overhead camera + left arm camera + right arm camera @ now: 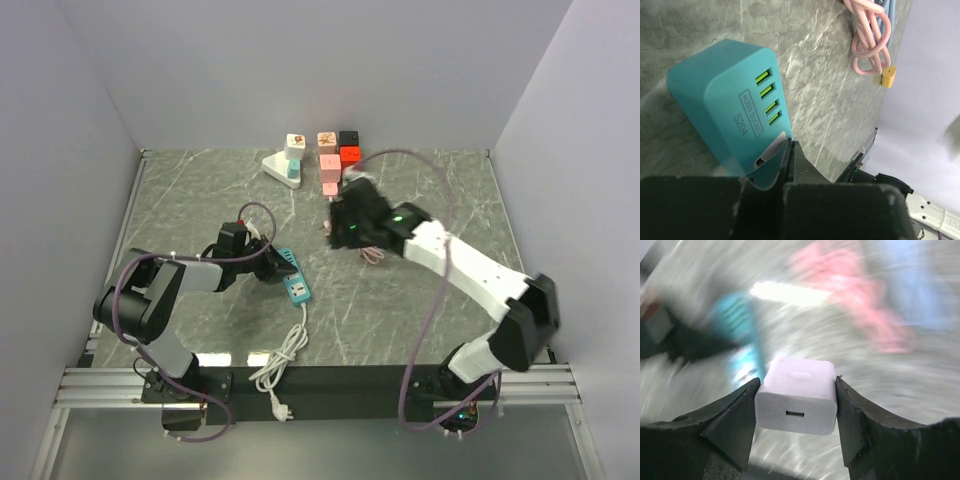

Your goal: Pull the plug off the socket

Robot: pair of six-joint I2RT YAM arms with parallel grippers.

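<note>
The teal socket strip [294, 278] lies on the marble table left of centre, and in the left wrist view its teal body [725, 110] shows four green slots. My left gripper [790, 146] is shut with nothing between its fingers, its tips resting against the socket's middle. My left gripper [268, 262] sits at the strip's middle. The plug [796, 399], a white cube with a small port facing the camera, is clear of the socket. My right gripper [796, 405] is shut on its two sides, and my right gripper [345, 228] hangs to the right of the strip.
Coloured blocks [330, 155] and a white wedge-shaped base [283, 167] stand at the back. The strip's white cord [285, 355] runs to the near edge. A coiled pink cable [867, 50] and a yellow block lie beyond the socket.
</note>
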